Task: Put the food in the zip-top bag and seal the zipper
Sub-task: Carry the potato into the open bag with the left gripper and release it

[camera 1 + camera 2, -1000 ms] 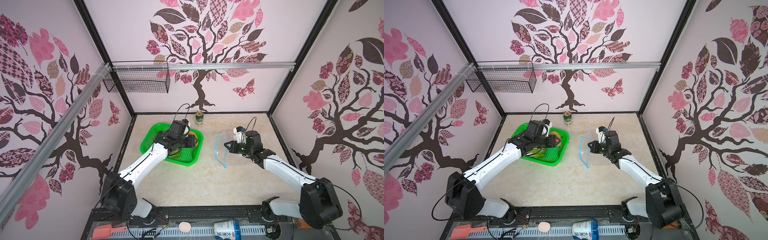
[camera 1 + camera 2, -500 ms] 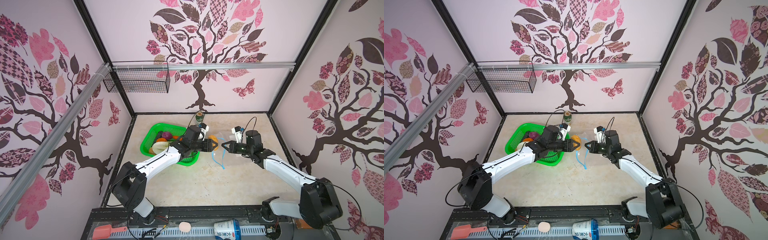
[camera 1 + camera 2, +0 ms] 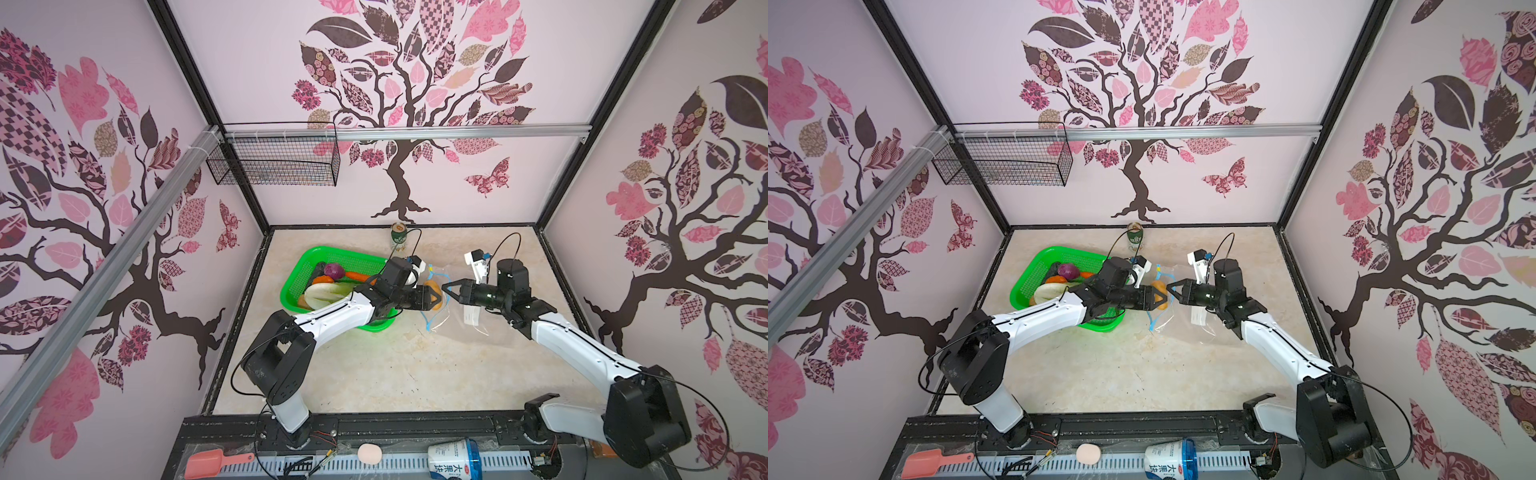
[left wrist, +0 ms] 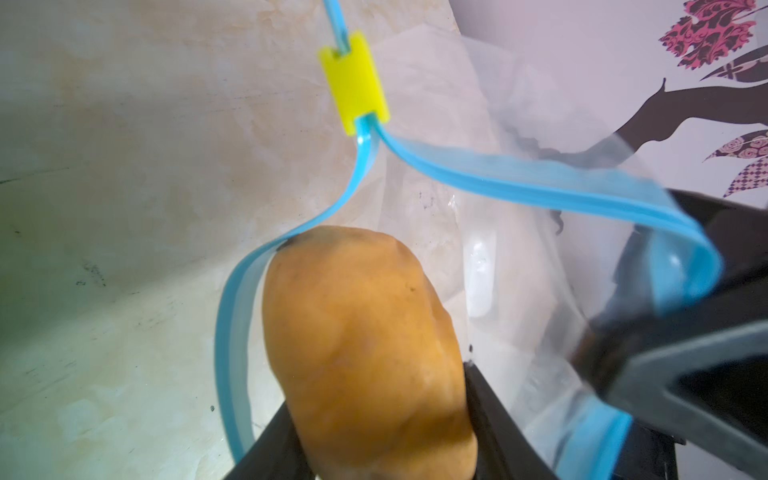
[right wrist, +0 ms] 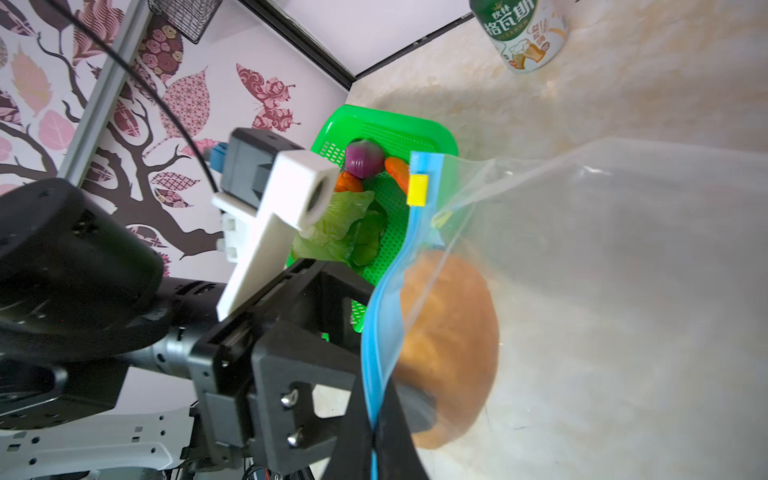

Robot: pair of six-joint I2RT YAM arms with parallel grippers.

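My left gripper [image 3: 434,296] [image 4: 374,436] is shut on a tan potato [image 3: 432,287] [image 4: 365,340] and holds it at the open mouth of the clear zip-top bag [image 3: 455,318] [image 3: 1179,322]. The potato's tip touches the lower blue zipper [image 4: 540,183] strip, near the yellow slider [image 4: 353,87]. My right gripper [image 3: 445,287] [image 5: 376,436] is shut on the upper zipper [image 5: 382,311] strip and lifts it off the table. The rest of the food lies in the green basket [image 3: 316,257]: napa cabbage [image 3: 322,293], purple onion [image 3: 333,271], carrot [image 3: 359,275].
A green drink can [image 3: 398,237] [image 5: 525,33] stands by the back wall behind the bag. The basket's near corner sits under my left forearm. A wire basket [image 3: 274,162] hangs on the back wall. The two grippers are almost tip to tip.
My left arm has swung from over the basket to the bag's mouth, carrying the potato. My right gripper has kept its hold on the zipper edge and raised it slightly.
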